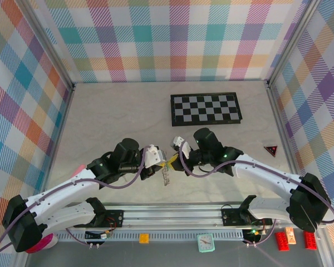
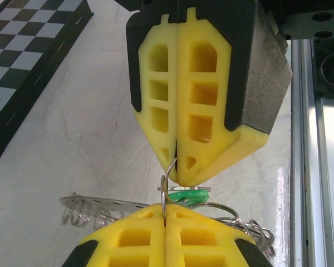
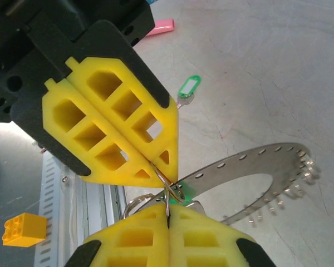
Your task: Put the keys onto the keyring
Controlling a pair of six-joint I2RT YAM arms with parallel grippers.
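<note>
My left gripper [image 1: 164,163] and right gripper [image 1: 174,158] meet tip to tip above the table's front middle. Each is shut on its own thin wire split ring [image 2: 166,183], the two rings crossing between the tips. In the left wrist view my left gripper [image 2: 166,210] is at the bottom and the right gripper [image 2: 178,179] above it. A green key head [image 2: 189,195] sits right at those wire rings. The keyring [image 3: 256,167], a flat metal ring with a beaded edge, hangs tilted just behind the pinch; more wire loops [image 2: 239,222] dangle beside it. Another green key [image 3: 188,88] lies apart on the table.
A black-and-white checkerboard [image 1: 206,108] lies at the back right, a red triangle [image 1: 271,149] near the right wall. A pink object [image 3: 161,26] lies past the loose key. The metal rail [image 1: 172,214] runs along the near edge, with a yellow brick [image 3: 23,229] beyond it.
</note>
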